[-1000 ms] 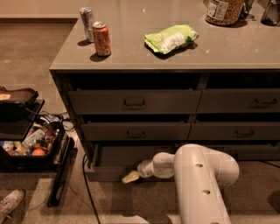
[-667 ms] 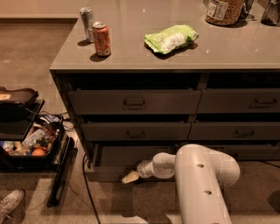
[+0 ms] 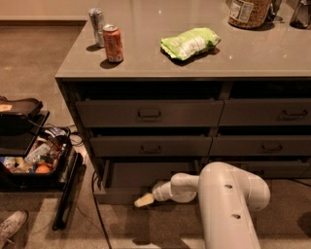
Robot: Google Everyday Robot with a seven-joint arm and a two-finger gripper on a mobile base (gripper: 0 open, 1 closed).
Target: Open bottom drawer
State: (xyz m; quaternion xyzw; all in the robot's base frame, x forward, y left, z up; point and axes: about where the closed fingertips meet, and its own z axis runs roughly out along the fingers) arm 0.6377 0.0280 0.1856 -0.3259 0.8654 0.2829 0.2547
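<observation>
The bottom drawer (image 3: 121, 192) of the left stack is pulled out toward me, its slim grey-brown front low near the floor and its inside showing behind it. My gripper (image 3: 144, 199) reaches in from the right at the middle of the drawer front, its pale tip at the front's lower edge. The white arm (image 3: 228, 204) covers the right part of the drawer. The drawer's handle is hidden behind the gripper.
Two taller drawers (image 3: 148, 115) sit above, with a right-hand stack (image 3: 272, 148) beside them. The counter holds two cans (image 3: 112, 43), a green bag (image 3: 190, 43) and a jar (image 3: 250, 12). An open case of items (image 3: 34, 160) and a shoe (image 3: 12, 226) lie on the floor at left.
</observation>
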